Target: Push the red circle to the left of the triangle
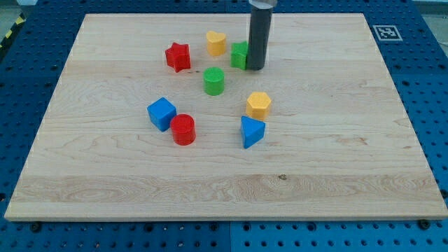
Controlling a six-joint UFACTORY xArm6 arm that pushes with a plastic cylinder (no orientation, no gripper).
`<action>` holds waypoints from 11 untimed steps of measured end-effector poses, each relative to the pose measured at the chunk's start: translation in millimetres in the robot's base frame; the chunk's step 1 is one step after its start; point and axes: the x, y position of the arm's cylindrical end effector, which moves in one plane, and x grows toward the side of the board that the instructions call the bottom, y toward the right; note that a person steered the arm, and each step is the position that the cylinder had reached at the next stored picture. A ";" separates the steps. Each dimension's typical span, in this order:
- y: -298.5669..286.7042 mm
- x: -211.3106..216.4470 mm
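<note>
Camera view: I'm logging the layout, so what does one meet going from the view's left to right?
Blue cube → red star → red circle → green circle → blue triangle → yellow hexagon.

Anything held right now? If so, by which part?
Nothing held; the rod cannot grip. My tip sits against the right side of a green block, far from the red circle and blue triangle.

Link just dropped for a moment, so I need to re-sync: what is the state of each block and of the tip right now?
My tip: down on the board, against the partly hidden green block.
Red circle: upright, touching the blue cube, left of the blue triangle.
Blue triangle: below the yellow hexagon, touching it.
Green cylinder, red star, yellow heart: free.
</note>
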 end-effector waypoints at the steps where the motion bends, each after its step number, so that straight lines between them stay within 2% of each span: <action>1: -1.5 -3.1; 2: 32.8 6.7; 4: 148.9 26.1; 8: 155.5 34.4; 11: 160.0 167.9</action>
